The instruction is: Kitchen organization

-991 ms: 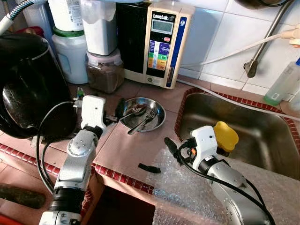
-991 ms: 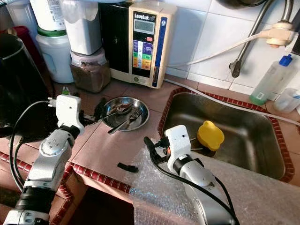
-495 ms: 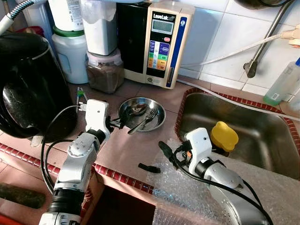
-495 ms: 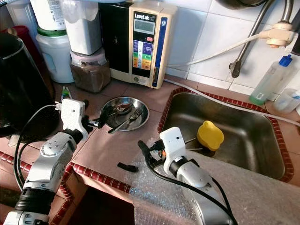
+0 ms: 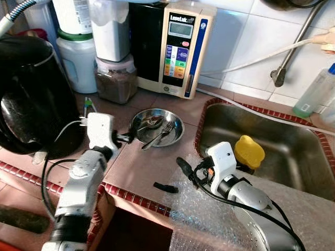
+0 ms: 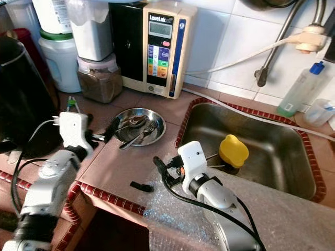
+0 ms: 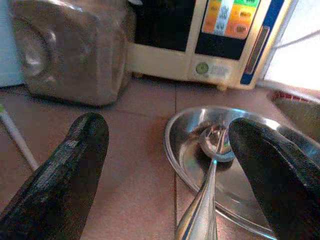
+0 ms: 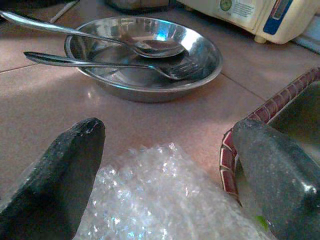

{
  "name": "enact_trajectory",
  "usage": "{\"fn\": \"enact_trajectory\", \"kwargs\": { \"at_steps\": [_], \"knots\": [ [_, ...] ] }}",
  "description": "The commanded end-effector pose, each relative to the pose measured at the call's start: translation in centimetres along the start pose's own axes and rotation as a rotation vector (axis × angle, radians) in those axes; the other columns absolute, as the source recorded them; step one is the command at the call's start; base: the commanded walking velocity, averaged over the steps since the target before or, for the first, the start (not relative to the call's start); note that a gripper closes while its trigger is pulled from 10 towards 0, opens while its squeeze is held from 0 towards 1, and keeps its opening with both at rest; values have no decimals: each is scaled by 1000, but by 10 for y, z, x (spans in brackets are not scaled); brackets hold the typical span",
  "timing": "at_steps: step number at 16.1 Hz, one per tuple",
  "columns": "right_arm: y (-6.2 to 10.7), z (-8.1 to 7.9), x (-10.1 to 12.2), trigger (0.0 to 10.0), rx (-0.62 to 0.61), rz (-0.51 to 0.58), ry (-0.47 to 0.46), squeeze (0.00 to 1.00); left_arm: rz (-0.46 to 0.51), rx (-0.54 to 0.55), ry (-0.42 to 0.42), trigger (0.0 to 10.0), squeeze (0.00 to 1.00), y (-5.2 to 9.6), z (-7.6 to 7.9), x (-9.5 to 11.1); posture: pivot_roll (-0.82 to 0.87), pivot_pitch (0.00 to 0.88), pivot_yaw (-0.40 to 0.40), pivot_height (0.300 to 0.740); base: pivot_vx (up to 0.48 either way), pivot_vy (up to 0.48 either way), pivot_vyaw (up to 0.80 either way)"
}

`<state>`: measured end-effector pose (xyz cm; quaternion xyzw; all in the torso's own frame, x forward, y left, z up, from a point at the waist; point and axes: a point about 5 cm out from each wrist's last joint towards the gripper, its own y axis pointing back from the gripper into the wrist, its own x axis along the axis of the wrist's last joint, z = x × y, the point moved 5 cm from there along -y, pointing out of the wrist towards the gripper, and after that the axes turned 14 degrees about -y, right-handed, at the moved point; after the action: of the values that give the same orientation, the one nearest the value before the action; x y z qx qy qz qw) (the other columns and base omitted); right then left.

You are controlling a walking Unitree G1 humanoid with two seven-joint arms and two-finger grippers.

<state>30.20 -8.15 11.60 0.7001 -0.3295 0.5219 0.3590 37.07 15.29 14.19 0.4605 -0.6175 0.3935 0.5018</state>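
A steel bowl sits on the tiled counter with a spoon and a fork lying in it. My left gripper is at the bowl's left rim. It is open, and the spoon's handle runs out between its fingers without being touched. My right gripper hovers low over bubble wrap, to the right of the bowl and nearer the counter's front edge. It is open and holds nothing, pointing toward the bowl.
A water ioniser, a jar of brown powder and white containers stand at the back. A black kettle is at the left. The sink holds a yellow object. A small black piece lies near the counter edge.
My left gripper has dropped a little along the bowl's left rim and its arm has drawn back to the left. My right gripper has shifted slightly left toward the bowl.
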Motion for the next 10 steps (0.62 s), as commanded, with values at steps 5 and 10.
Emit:
{"fn": "enact_trajectory", "kwargs": {
  "at_steps": [5, 10],
  "knots": [
    [1, -17, 13, 10000, 103, 49, -20, 0, 73, -76, 2, 10000, 0, 15, 19, 8, 109, 0, -85, 740, 0, 0, 0],
    [1, -19, 10, 10000, 115, 38, -11, 0, 56, -134, 44, 10000, 0, 18, 35, 3, 108, 0, -87, 740, 0, 0, 0]
  ]
}}
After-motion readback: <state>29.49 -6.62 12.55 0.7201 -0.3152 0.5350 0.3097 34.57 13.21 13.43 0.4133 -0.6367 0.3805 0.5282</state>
